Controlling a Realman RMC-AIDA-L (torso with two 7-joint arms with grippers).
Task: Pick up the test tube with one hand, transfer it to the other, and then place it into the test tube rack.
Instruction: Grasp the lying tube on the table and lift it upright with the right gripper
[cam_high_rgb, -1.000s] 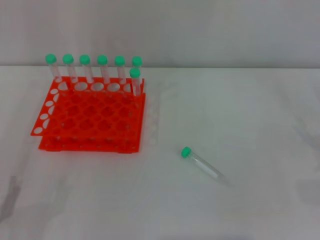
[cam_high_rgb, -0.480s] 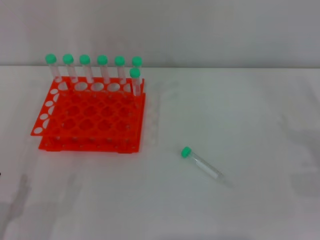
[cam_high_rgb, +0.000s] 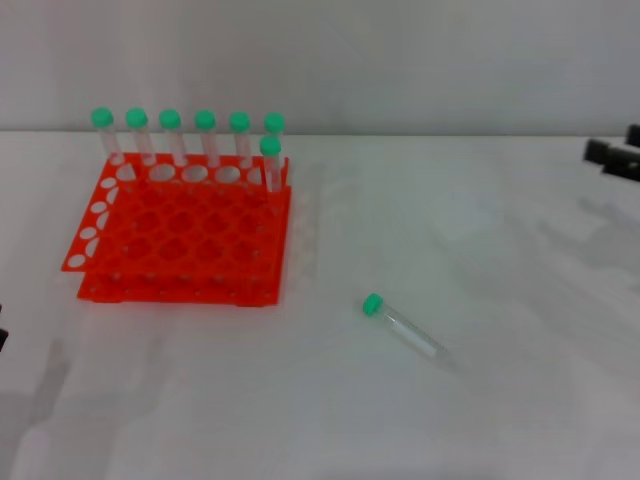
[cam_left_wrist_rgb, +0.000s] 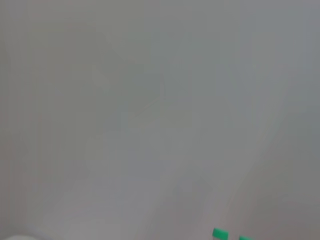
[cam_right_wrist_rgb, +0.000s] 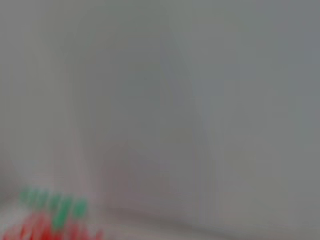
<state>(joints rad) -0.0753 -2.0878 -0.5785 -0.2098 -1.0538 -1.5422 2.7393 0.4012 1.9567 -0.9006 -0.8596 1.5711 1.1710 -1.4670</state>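
The test tube (cam_high_rgb: 407, 327) lies flat on the white table right of centre, its green cap (cam_high_rgb: 373, 304) pointing toward the rack. The orange-red test tube rack (cam_high_rgb: 180, 235) stands at the left with several green-capped tubes (cam_high_rgb: 205, 135) upright in its back row. Black parts of my right gripper (cam_high_rgb: 612, 156) show at the right edge, well above and to the right of the lying tube. A dark sliver of my left gripper (cam_high_rgb: 2, 338) shows at the left edge, below the rack. The right wrist view shows the rack (cam_right_wrist_rgb: 45, 231) blurred. The left wrist view shows mostly a blank surface, with green caps (cam_left_wrist_rgb: 220, 233) at the bottom edge.
The white table (cam_high_rgb: 480, 220) meets a grey wall along its far edge, just behind the rack. Open table surface lies between the rack and the lying tube.
Black parts of my right gripper have come into the head view at the right edge. A dark sliver of the left gripper has appeared at the left edge. Tube and rack have not moved.
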